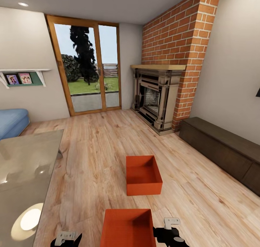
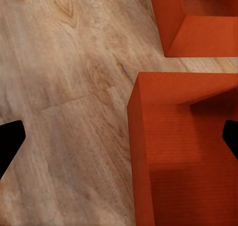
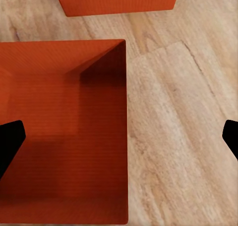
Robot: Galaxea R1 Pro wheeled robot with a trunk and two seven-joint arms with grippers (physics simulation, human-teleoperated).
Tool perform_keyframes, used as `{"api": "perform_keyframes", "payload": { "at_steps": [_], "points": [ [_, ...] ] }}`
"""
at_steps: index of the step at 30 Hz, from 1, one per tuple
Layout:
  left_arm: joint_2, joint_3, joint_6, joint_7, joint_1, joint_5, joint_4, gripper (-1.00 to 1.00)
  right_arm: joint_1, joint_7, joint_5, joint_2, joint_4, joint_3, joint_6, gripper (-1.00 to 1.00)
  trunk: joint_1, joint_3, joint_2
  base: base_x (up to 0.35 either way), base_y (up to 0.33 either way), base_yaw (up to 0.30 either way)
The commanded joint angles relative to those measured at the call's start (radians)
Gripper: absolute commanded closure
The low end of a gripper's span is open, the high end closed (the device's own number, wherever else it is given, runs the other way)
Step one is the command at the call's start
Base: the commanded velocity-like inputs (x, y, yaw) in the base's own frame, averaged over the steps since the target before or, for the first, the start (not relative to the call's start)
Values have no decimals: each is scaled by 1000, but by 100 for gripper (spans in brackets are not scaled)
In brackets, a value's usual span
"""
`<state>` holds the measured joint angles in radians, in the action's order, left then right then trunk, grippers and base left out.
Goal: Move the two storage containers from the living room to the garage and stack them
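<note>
Two orange-red open-top bins sit upright on wood-plank floor, the near bin (image 1: 128,227) in front of the far bin (image 1: 143,174).

Head view: bright, even illumination. Daylight enters through the glazed door (image 1: 88,64) at the far wall; one recessed ceiling light (image 1: 23,4) is lit. The glass-topped table (image 1: 25,174) carries a round glare spot and soft reflections. Wide-angle distortion is evident: the brick fireplace (image 1: 180,59) column and the door frame lean toward the edges. Render is sharp centrally, slightly soft at the margins.

Wrist views: softer, with mild blur on the wood-plank floor (image 2: 64,87). The storage containers (image 3: 64,132) show darker shaded inner walls and soft-edged interior shadows. No glare there.
</note>
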<state>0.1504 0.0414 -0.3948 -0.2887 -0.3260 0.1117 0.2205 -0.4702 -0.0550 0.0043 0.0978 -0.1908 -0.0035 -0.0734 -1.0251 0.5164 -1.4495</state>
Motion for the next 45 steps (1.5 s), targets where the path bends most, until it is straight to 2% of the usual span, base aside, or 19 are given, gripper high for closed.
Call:
{"api": "perform_keyframes", "payload": {
  "at_steps": [1,45],
  "points": [
    [0,4,1,-10,-1,9,-1,-100,-1,-3,0,0,1,0,-3,-100,0,1,-1,0,0,0],
    [0,3,0,-10,-1,9,-1,-100,-1,-3,0,0,2,0,-3,-100,0,1,-1,0,0,0]
  ]
}}
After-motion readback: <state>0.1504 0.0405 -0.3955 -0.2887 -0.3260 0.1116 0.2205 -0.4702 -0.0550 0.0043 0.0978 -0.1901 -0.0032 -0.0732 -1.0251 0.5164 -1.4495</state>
